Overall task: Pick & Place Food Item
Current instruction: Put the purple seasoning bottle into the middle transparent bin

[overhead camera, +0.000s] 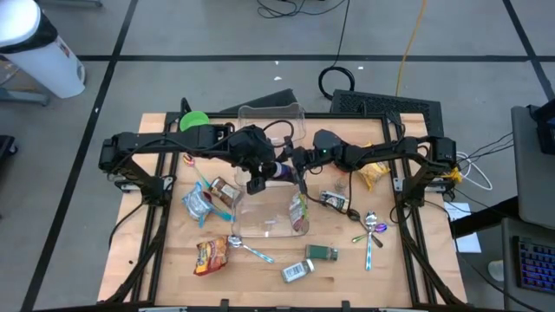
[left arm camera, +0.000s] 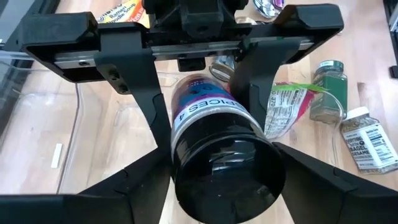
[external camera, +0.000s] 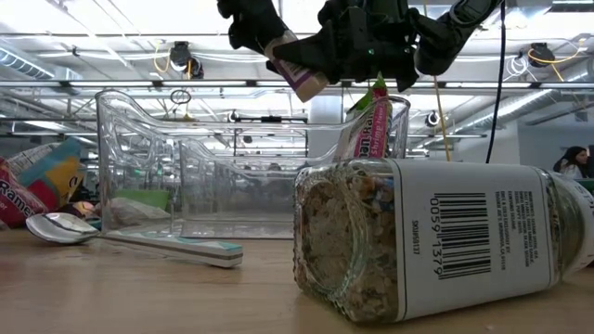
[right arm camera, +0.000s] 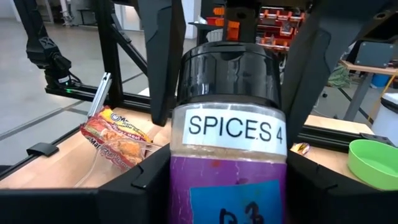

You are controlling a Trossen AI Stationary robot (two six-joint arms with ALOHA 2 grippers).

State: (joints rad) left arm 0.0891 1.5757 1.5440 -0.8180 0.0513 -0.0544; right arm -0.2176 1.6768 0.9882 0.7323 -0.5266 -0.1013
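Black-lidded and closest to both wrist cameras, the spice jar [left arm camera: 214,155] fills the lower centre of the left wrist frame, lid toward the lens, and the centre of the right wrist frame [right arm camera: 229,124]. It has a glossy black cap, a clear body, a white band printed "SPICES 4" and a purple label with a blue patch below it.

In the high view the jar [overhead camera: 282,171] sits at frame centre, raised above the clear plastic container [overhead camera: 270,212]. In the low view it hangs tilted at upper centre [external camera: 302,79], above the container's rim [external camera: 130,97].

Both grippers meet at the jar. The left gripper [left arm camera: 214,168] has one finger on each side of the cap end; the right gripper [right arm camera: 230,180] flanks the purple body from the opposite end. Both sets of fingers lie against the jar, so each reads as grasping it, although the frames do not settle which one carries the weight.

Inside the container, a pink and green snack packet [overhead camera: 299,211] leans against the right wall. Right of the container lie a small dark jar [overhead camera: 336,200] and two spoons [overhead camera: 373,227]; below it, a green-filled spice bottle [overhead camera: 322,252] and a barcode-labelled seasoning jar [overhead camera: 297,271]. At lower left lies a red ramen packet [overhead camera: 210,256], with another spoon [overhead camera: 247,249] beside it. A green bowl [overhead camera: 194,120] sits at the table's upper left.
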